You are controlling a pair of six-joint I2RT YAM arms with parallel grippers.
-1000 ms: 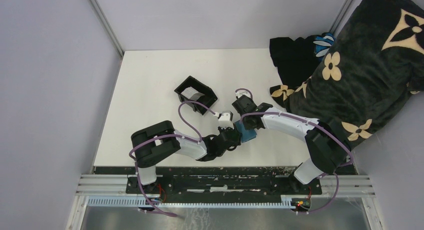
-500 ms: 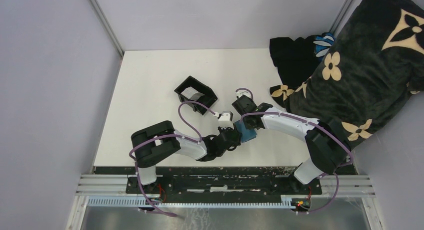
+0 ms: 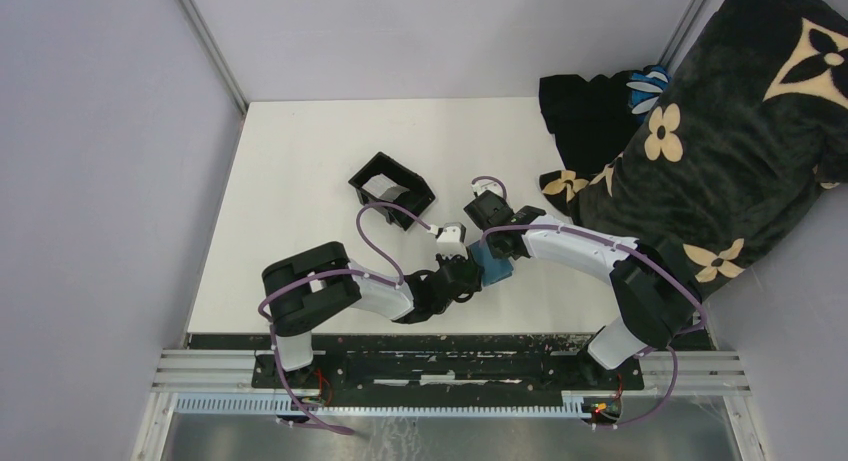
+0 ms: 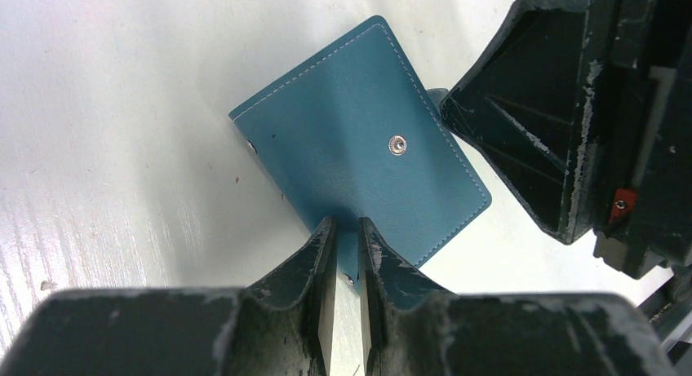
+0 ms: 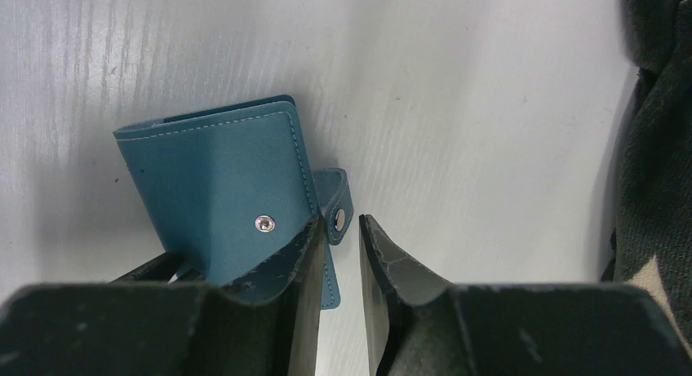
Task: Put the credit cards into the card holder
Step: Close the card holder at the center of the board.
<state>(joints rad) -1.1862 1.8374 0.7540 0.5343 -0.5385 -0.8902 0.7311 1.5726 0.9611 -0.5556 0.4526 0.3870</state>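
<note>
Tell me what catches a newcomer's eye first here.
The folded teal card holder lies front-middle on the white table, with the left gripper and right gripper meeting at it, jaws nearly together. A dark flower-patterned blanket spills over the table's right edge.

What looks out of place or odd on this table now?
The blue wallet lies folded shut, its snap strap hanging loose at the side. A dark flowered blanket spills over the right edge of the table.

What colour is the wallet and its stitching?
The wallet is teal-blue with pale edge stitching; left wrist view shows it best.
</note>
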